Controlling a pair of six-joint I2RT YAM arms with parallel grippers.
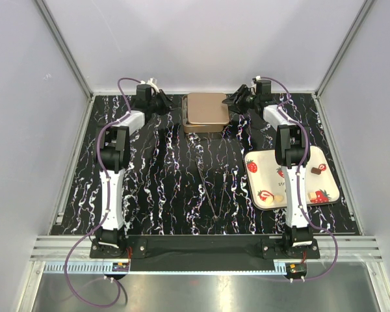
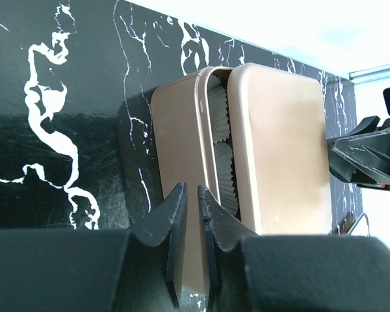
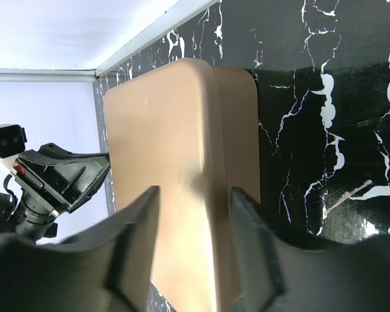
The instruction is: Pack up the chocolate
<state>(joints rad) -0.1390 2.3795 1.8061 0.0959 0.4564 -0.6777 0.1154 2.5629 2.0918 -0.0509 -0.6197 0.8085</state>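
A gold box [image 1: 206,112] stands at the back middle of the table, its lid [image 2: 279,143] slid aside so that white paper cups [image 2: 222,130] show in the gap. My left gripper [image 2: 190,192] is at the box's left side, its narrow jaws shut just short of the base's wall. My right gripper [image 3: 195,195] is at the right side, open, its fingers straddling the lid's [image 3: 162,130] edge. The chocolate lies on the white tray [image 1: 266,159] at the right: a dark piece [image 1: 317,171] and some pale pieces [image 1: 279,197].
The tray carries red strawberry prints and lies beside the right arm. A thin V-shaped metal thing [image 1: 208,188] lies on the black marbled table in the middle. White walls close in the back and both sides.
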